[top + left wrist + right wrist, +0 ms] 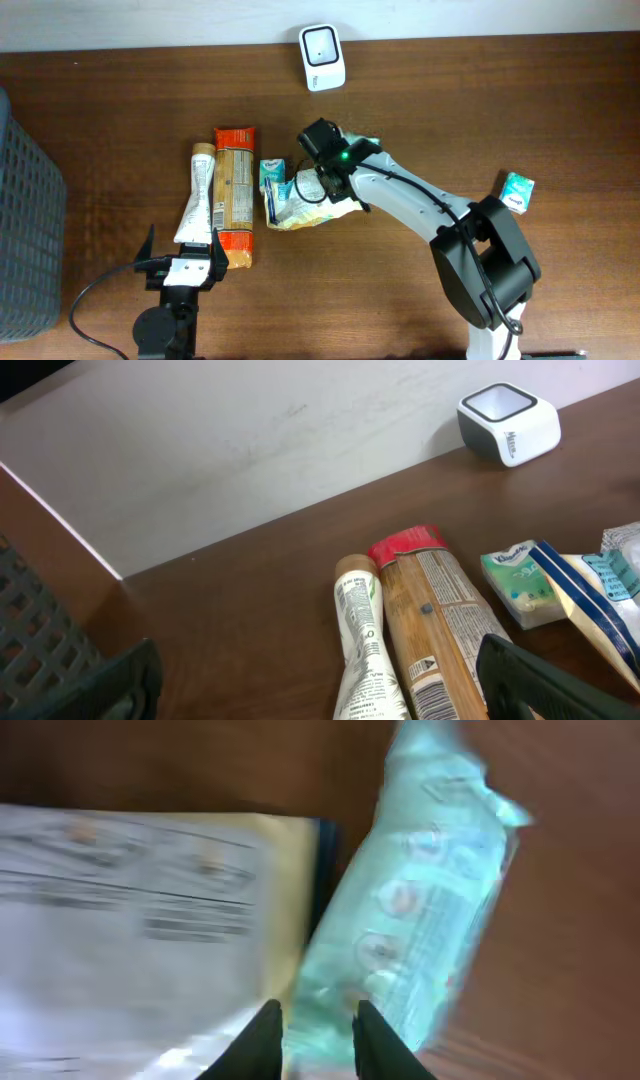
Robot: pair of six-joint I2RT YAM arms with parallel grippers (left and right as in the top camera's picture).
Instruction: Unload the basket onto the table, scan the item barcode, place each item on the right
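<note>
Yellow bag [295,212] lies beneath the right claw [318,1038], arm outstretched, jaws narrowly apart.

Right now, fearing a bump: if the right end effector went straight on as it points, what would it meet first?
Probably the teal packet, straight ahead of the right end effector; the yellow bag lies just beside it. The picture is blurred, so depth is uncertain.

On the wooden table [120,120] lie, left to right, a white plastic tube [197,195], an orange flat packet [236,195], a teal tissue pack [272,175], a yellow crumpled bag [295,212]; behind them, a white box scanner [322,57].
</note>
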